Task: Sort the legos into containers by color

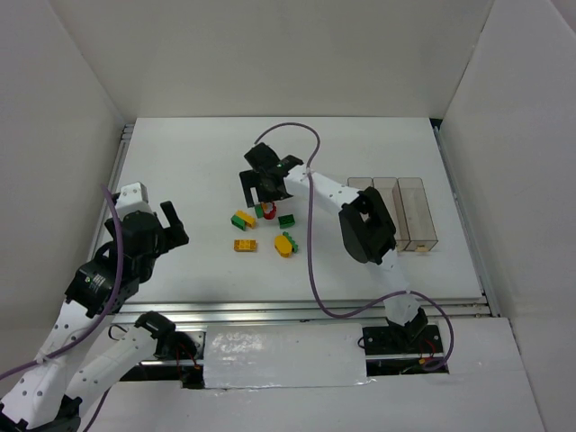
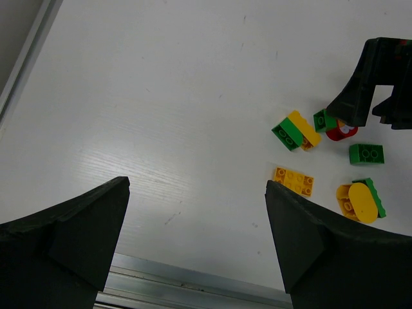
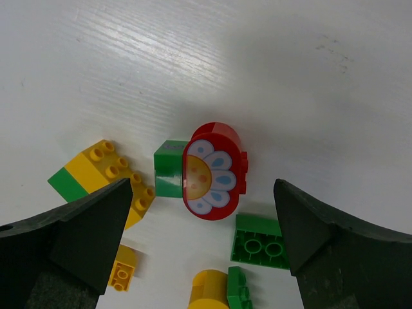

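Evidently the sorting is at its start: the legos (image 1: 265,225) lie loose in one cluster, and from above none shows inside the containers (image 1: 396,211).

At the cluster's back edge is the red piece (image 3: 212,170), its white flower face turned up to the right wrist camera. A small green brick (image 3: 170,170) touches it. A green-and-yellow brick (image 3: 96,170) lies just beside it on the side away from the containers, and a plain green brick (image 3: 261,239) on the side toward them. The containers stand well apart from the red piece.

The right end effector (image 1: 258,193) hangs over the red piece, jaws spread wide and gripping nothing. The step looks like an approach for that pick. Next it would need to descend so the fingers straddle the red piece without nudging the touching green brick, then close.

The left end effector (image 2: 197,187) waits well apart from the red piece, jaws wide and empty.

Everything rests on a white surface (image 1: 378,144) boxed in by plain white walls (image 1: 270,54).
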Available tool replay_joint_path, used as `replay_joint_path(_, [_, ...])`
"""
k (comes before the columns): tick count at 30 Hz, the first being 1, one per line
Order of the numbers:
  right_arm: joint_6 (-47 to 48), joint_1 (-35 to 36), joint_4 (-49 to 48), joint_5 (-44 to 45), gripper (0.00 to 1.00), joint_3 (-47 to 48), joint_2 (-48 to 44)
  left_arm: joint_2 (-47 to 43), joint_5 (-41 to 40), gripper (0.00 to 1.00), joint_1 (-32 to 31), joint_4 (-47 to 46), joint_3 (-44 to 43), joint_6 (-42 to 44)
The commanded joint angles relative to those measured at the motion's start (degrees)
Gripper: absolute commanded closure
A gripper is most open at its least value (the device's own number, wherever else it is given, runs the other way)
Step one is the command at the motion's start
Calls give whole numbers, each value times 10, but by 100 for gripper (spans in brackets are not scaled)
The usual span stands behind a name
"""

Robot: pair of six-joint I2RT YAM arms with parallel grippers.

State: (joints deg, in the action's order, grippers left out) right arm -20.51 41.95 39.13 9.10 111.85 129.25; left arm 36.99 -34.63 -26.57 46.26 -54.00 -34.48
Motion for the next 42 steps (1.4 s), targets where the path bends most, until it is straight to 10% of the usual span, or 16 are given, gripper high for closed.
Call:
replay_joint_path(1, [1,14,12,-6,3,29,12,2,-3,0,-2,-17,-2,11])
replay_joint_path(8, [-5,16,30,14,9,39,43,-1,-5,0,-2,-17,-2,10])
replay_joint_path(23, [13,16,-13,9,68,11,17,-2,-3,0,-2,-20,-2,13])
replay_joint_path(42, [13,44,-197,15,76,-407,-493,38,206,0,-2,-130,-87,-73])
